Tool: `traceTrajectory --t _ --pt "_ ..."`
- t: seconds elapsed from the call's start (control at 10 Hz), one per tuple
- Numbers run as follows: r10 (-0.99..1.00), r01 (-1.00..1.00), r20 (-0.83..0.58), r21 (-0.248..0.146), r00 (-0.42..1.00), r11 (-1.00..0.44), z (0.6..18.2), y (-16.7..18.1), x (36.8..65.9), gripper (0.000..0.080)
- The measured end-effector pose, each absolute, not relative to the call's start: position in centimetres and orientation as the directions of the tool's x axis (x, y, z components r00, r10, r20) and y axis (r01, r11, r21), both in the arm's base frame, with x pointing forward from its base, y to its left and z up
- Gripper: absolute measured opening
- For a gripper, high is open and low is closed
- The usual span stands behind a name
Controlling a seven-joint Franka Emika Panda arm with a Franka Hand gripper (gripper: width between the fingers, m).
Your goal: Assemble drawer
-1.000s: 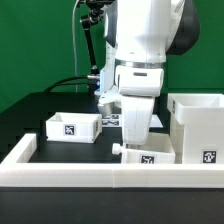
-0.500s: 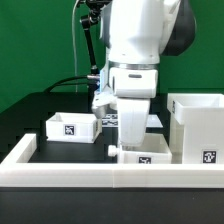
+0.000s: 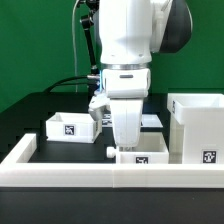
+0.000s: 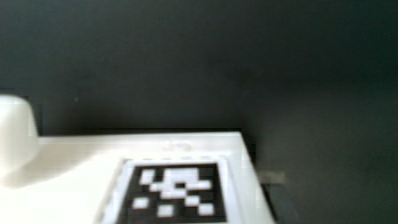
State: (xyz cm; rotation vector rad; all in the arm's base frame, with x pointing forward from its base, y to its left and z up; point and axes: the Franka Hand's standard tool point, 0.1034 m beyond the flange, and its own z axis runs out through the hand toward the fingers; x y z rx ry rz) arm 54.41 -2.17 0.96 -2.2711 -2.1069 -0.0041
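Observation:
My gripper (image 3: 126, 146) reaches straight down onto a small white open-topped tray (image 3: 143, 157) that sits just behind the front border wall. It appears shut on the tray's wall, though the hand hides the fingertips. In the wrist view the tray's tagged face (image 4: 175, 186) fills the near part of the picture. No fingers show there. A second small tray (image 3: 72, 126) with a tag stands on the exterior view's left. The tall box-shaped shell (image 3: 198, 125) stands on the exterior view's right, close to the held tray.
The long low white border wall (image 3: 90, 173) runs along the front and turns back at the exterior view's left (image 3: 20, 150). The marker board (image 3: 152, 121) lies behind the arm. Black cables (image 3: 70, 85) hang at the back.
The arm has moved toward the exterior view's left. The small tray under it has shifted left with it, away from the shell.

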Motion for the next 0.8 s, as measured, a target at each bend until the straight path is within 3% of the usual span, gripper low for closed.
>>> traceTrajectory --t 0.8 --pt "1.0 0.999 0.013 -0.051 0.014 -0.014 1.2 -0.7 54.8 0.0041"
